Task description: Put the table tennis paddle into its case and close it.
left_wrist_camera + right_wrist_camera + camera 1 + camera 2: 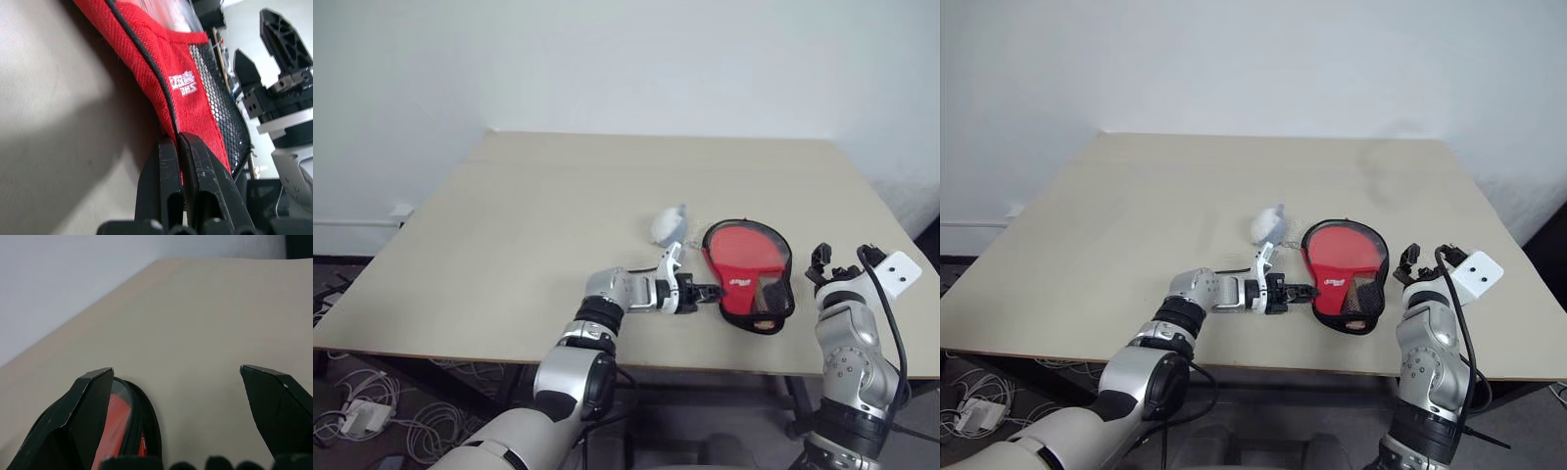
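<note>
Case (749,274) lies near table (558,225) front edge at approx 5 o'clock, red paddle face showing inside; L gripper (713,292) pinched tight on case's rim at its 9 o'clock; R gripper (837,262) spread wide, empty, at case's 3 o'clock; closing step in hand, I'd say; next calls for R to steady case while L draws rim/zip round.

The red-and-black mesh case (750,277) is held tilted up by the left gripper near the table's front edge.

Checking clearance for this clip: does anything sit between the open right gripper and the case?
Nothing visible does. The right gripper hangs open just beside the case, bare table between them. The left gripper is shut on the case's opposite edge, and the grey-white ball-like thing lies beyond.
</note>
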Controlling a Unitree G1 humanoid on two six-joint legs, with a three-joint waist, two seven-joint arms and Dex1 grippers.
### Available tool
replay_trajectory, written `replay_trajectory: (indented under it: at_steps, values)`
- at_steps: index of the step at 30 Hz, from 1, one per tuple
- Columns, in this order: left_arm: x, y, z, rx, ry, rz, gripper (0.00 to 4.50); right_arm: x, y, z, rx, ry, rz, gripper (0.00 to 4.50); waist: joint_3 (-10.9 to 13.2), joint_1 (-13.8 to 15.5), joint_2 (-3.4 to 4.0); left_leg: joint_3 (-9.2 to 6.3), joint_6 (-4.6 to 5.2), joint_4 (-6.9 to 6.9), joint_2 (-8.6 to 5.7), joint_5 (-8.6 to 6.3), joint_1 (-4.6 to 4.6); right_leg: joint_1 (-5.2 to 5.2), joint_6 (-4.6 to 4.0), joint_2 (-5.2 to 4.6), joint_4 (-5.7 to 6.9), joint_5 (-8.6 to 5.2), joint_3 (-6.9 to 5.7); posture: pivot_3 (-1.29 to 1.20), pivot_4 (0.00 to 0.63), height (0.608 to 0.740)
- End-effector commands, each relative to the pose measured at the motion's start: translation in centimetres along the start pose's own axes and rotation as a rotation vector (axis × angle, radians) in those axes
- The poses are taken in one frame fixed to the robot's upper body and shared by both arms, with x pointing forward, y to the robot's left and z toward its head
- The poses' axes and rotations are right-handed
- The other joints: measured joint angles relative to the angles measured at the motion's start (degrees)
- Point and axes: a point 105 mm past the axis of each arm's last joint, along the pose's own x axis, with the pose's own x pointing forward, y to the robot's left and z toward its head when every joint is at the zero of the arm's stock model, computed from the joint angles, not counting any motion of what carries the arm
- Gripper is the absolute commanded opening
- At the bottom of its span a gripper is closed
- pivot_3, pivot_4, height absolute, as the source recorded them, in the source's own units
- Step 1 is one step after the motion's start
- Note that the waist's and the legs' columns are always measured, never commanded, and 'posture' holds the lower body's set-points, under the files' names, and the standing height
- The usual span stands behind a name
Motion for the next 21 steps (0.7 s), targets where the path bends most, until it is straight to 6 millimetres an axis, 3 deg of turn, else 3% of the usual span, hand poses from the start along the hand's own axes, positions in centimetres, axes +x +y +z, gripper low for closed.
replay_trajectory:
  at_steps: [1,6,10,14,21]
  values:
    - [-2.1,-0.8,0.1,-0.011,0.033,-0.053,0.03,-0.2,0.4,1.8,0.008,-0.071,0.017,4.5,0.0,-0.3,0.01,0.01,0.0,-0.02,0.01,0.0,0.0,-0.04,-0.02,0.01,0.04,-0.01,0.03,0.0,0.0,0.74]
    - [-5.8,-0.4,-0.9,-0.055,0.091,-0.036,0.03,-0.3,0.3,1.8,0.003,-0.069,0.014,4.5,0.0,-1.3,0.03,-0.1,-0.09,-0.17,0.02,0.07,0.02,-0.18,-0.11,0.12,0.18,-0.06,0.1,0.0,0.0,0.74]
    - [-8.3,-0.9,-3.4,-0.067,0.187,-0.043,0.03,-0.4,0.3,1.6,-0.004,-0.061,0.018,4.5,0.0,-1.5,0.04,-0.09,-0.12,-0.27,0.03,0.09,0.04,-0.22,-0.12,0.12,0.2,-0.06,0.18,0.0,0.0,0.74]
    - [-8.1,-1.0,-5.9,-0.072,0.255,-0.052,0.03,-0.4,0.3,1.2,-0.012,-0.045,0.019,4.5,0.0,-1.3,0.04,-0.07,-0.15,-0.26,0.03,0.11,0.04,-0.21,-0.13,0.09,0.21,-0.06,0.19,0.0,0.0,0.74]
    - [-7.3,-1.4,-6.6,-0.024,0.249,-0.024,0.03,-0.2,0.9,1.0,-0.018,-0.037,0.036,4.5,0.0,-1.2,0.04,-0.07,-0.15,-0.22,-0.01,0.11,0.06,-0.17,-0.15,0.05,0.19,-0.06,0.18,0.0,0.0,0.74]
